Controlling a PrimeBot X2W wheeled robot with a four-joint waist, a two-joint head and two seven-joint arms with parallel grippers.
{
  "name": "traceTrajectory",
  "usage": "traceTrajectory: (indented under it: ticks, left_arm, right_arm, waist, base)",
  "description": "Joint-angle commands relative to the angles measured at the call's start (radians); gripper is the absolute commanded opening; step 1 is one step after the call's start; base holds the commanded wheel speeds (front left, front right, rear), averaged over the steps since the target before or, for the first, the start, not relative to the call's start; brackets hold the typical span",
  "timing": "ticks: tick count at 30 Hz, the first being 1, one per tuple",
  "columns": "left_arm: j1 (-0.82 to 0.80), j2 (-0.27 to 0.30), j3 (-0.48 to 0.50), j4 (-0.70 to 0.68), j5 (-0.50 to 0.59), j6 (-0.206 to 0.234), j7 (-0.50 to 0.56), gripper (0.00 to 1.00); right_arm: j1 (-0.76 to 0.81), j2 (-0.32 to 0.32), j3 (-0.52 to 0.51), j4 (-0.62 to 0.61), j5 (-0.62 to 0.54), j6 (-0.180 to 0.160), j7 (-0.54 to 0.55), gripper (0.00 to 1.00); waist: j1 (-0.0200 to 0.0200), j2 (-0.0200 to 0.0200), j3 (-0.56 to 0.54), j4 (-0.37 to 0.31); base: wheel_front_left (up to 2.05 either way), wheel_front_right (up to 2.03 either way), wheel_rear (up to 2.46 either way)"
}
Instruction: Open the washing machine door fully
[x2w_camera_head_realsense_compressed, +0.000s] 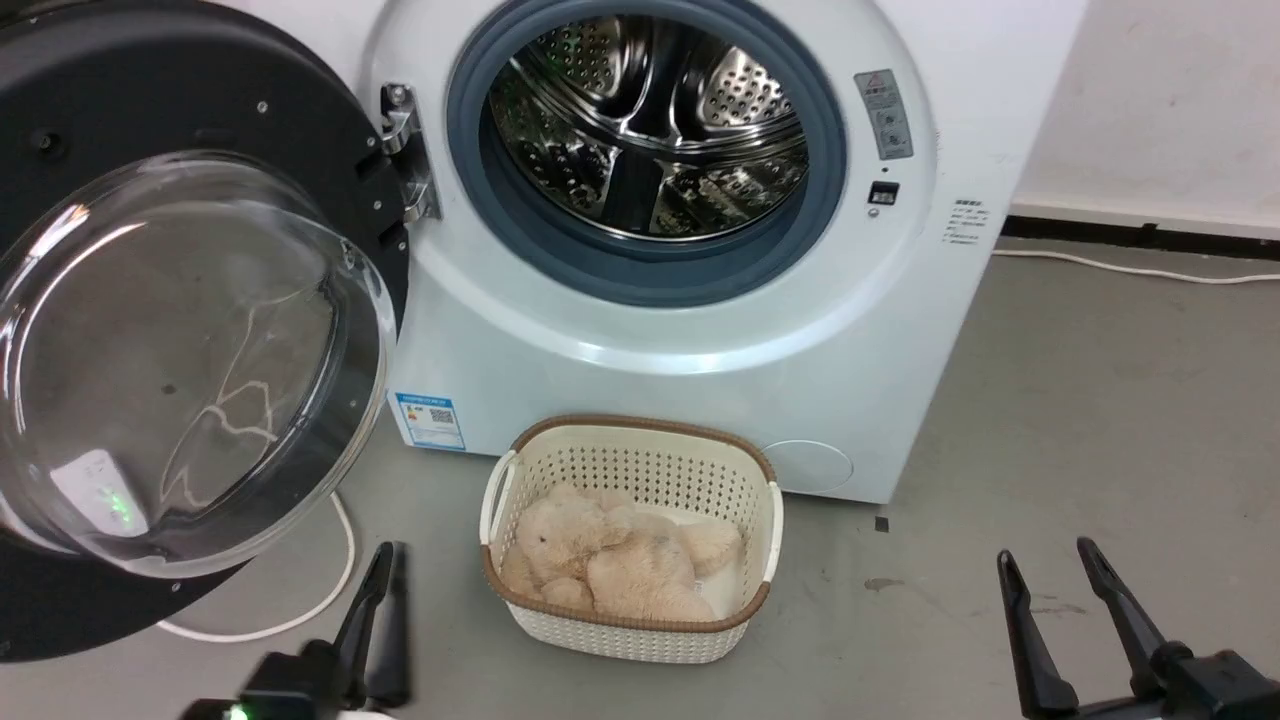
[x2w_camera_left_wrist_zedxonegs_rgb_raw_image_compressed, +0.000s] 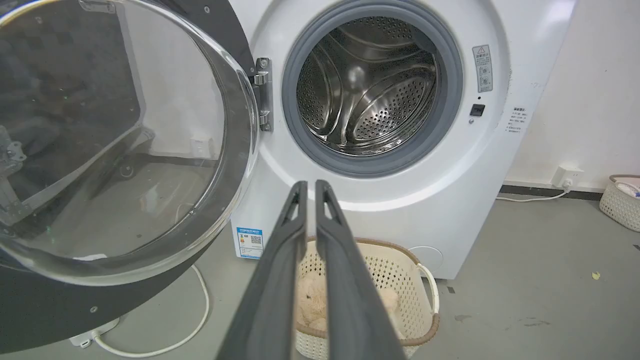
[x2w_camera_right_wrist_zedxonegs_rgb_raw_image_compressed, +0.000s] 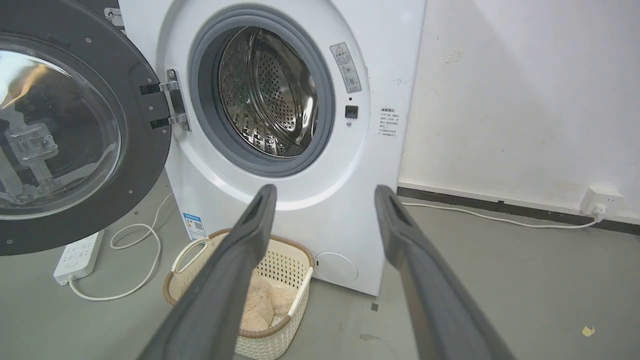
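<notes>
Upper left, the washing machine door (x2w_camera_head_realsense_compressed: 150, 130) hangs wide open.
I see left gripper (x2w_camera_head_realsense_compressed: 392, 550) pinched together, right gripper (x2w_camera_head_realsense_compressed: 1045, 550) spread, both empty.

**Washing machine** (x2w_camera_head_realsense_compressed: 700, 380): white front-loading box, stood on the grey floor (x2w_camera_head_realsense_compressed: 1100, 450). The round mouth is exposed and ringed by a grey rubber gasket (x2w_camera_head_realsense_compressed: 640, 275). A perforated steel drum (x2w_camera_head_realsense_compressed: 650, 130) is seen inside. A blue sticker (x2w_camera_head_realsense_compressed: 430, 420) is fixed low on the front.

**Washing machine door** (x2w_camera_head_realsense_compressed: 190, 350): round black disc with a bulging clear glass bowl. It is hung on a metal hinge (x2w_camera_head_realsense_compressed: 405, 150) at the left of the mouth and is swung wide open.
</notes>
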Motion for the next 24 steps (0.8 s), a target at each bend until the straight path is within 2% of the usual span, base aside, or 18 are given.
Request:
traceTrajectory:
  ticks: [1,8,24]
  left_arm:
    - [0.014,-0.006,-0.011,0.000,0.014,0.001,-0.005,1.00]
    - [0.026,-0.012,-0.060,0.039,0.051,0.001,0.003,1.00]
    - [-0.003,-0.005,-0.065,0.062,0.048,0.016,0.001,1.00]
  right_arm:
    - [0.012,0.002,-0.002,0.000,0.009,-0.001,-0.004,1.00]
    - [0.028,0.002,-0.002,0.016,0.022,-0.001,-0.004,1.00]
    - [0.020,0.002,0.003,0.041,0.025,-0.001,-0.004,1.00]
  waist:
    - [0.0001,0.0000,-0.003,-0.005]
    - [0.0001,0.0000,-0.009,-0.015]
    - [0.0001,0.0000,-0.010,-0.036]
  base:
    - [0.00,0.00,0.00]
    - [0.00,0.00,0.00]
    - [0.00,0.00,0.00]
